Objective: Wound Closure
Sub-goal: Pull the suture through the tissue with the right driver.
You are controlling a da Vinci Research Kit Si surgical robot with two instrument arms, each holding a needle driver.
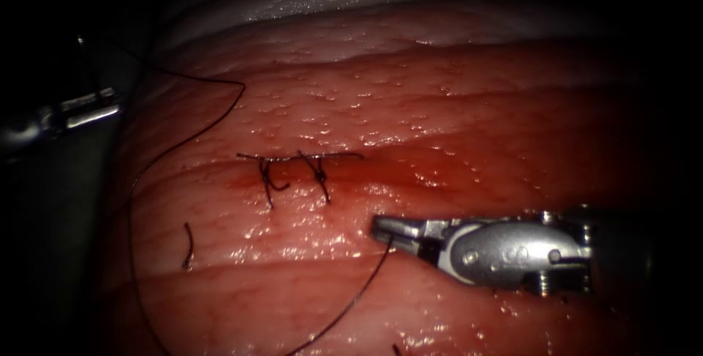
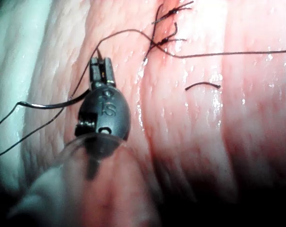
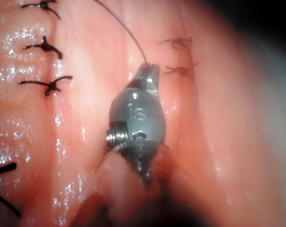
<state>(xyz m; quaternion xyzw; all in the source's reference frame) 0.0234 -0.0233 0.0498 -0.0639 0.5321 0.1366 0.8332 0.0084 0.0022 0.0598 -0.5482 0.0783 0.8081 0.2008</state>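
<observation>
The right gripper [image 1: 381,229] sat low and right of centre in the endoscope view, clenched on the thread [image 1: 350,301], its long axis level and its tip pointing left. From the tip the thread ran down-left across the tissue [image 1: 454,107]. The left gripper [image 1: 91,107] lay at the far left edge — pointing right — clamped on the needle [image 2: 48,105] near one end. Two knotted stitches [image 1: 293,169] crossed the cut [image 1: 300,157] at centre.

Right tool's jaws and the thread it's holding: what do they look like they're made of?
Right tool: looks like polished metal, silvery with bright glints; its jaws are shut on the thread. Thread: thin, dark, matte strand that curves limply over the tissue, likely a synthetic or braided suture; I can't tell which.
</observation>
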